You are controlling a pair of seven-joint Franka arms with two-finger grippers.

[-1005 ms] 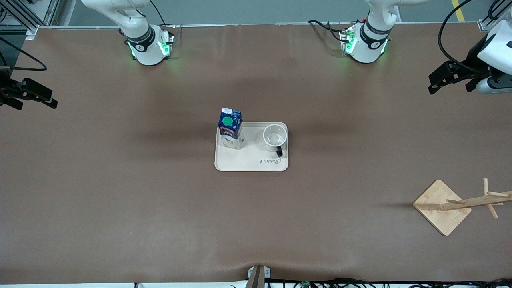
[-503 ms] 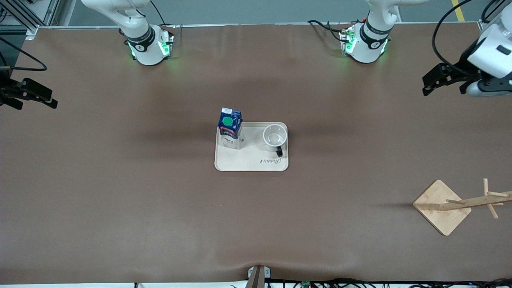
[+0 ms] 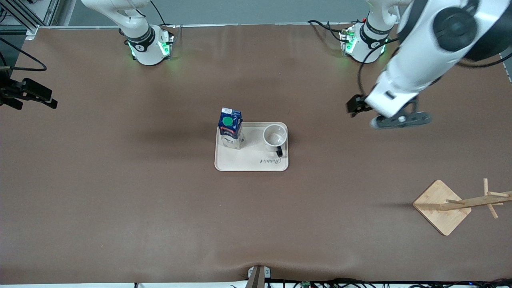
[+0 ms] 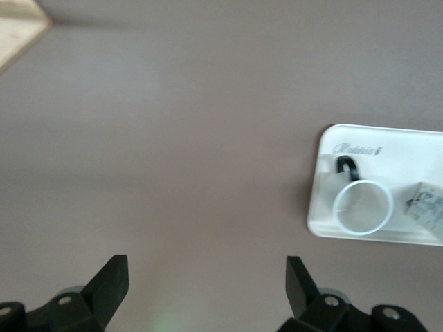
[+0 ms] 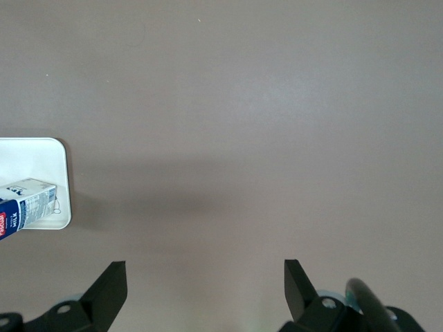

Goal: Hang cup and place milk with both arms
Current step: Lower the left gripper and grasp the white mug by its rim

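Standing nearest the front camera, toward the left arm's end of the table, a wooden peg rack [image 3: 460,205] shows most fully in the front view, its post cut off by the right edge; the left wrist view catches just its base corner. Farther back, a cream tray [image 3: 251,163] holds the cup [image 3: 275,137], upright with its handle toward the camera, and the milk [image 3: 230,127] upright beside it. The left gripper [image 4: 206,285] hangs over bare table near the tray, fingers spread, empty. The right gripper [image 5: 205,287] waits over its table end, spread too.
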